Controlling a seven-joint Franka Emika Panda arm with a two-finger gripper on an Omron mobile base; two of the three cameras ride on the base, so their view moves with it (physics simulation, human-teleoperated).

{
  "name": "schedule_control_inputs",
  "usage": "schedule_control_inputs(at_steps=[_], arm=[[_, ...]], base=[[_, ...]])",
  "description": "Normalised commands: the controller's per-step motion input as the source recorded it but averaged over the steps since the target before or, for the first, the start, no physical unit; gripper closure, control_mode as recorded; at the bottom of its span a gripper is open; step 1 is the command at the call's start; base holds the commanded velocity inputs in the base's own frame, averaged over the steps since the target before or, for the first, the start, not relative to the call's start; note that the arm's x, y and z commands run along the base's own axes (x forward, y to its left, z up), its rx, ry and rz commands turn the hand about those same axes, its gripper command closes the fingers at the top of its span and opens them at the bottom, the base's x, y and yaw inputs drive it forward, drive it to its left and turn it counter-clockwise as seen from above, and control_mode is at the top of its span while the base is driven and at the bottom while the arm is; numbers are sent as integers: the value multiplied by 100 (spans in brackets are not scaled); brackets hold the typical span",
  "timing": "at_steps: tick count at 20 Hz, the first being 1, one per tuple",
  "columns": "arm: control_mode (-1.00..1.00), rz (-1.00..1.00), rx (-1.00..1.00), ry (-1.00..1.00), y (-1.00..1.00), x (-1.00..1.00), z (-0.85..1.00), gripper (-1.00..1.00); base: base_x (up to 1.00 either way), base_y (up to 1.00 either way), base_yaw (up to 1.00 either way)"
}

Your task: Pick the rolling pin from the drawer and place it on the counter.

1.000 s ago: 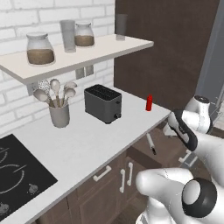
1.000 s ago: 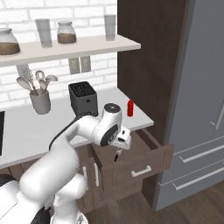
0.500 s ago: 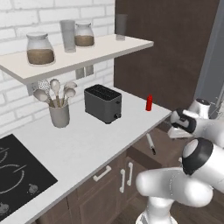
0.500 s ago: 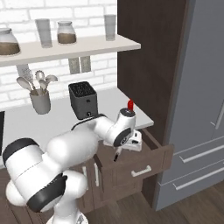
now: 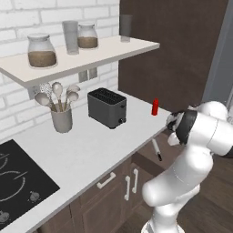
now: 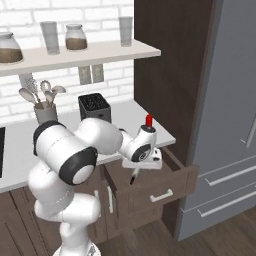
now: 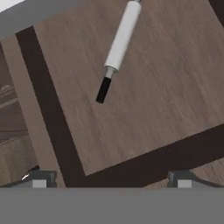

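While the drawer (image 6: 150, 187) stands pulled out below the worktop (image 5: 91, 145), we place the end effector (image 7: 109, 177) above its interior, looking down onto the wooden floor. Its two finger tips sit wide apart at the lower corners of the hand view, with nothing between them; it holds nothing. The rolling pin (image 7: 120, 43) lies flat on the drawer floor, well up and slightly off centre from the finger tips in the hand view, its dark handle end pointing back toward them and its far end running off toward the pale worktop edge. From the left base view we see the rolling pin (image 5: 156, 149) lying aslant in the open drawer, just beside the arm's wrist.

We judge the step in hand to be the approach for the pick; grasping has not begun. The next move calls for shifting the end effector over the pale barrel, turning the jaws across its long axis, then descending and closing. Afterwards comes the lift to the worktop near the small red bottle (image 5: 155, 107).
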Motion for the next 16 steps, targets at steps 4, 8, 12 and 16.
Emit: schedule_control_inputs(at_steps=[4, 8, 12, 16], arm=[[-100, 19, 1, 11, -44, 20, -49, -100], [-100, 19, 4, 17, -76, 0, -71, -100], [-100, 20, 2, 27, -85, -11, -75, -100], [-100, 8, 13, 7, -100, -91, -6, -100]], base=[[0, 0, 0], [0, 0, 0], [0, 0, 0], [0, 0, 0]])
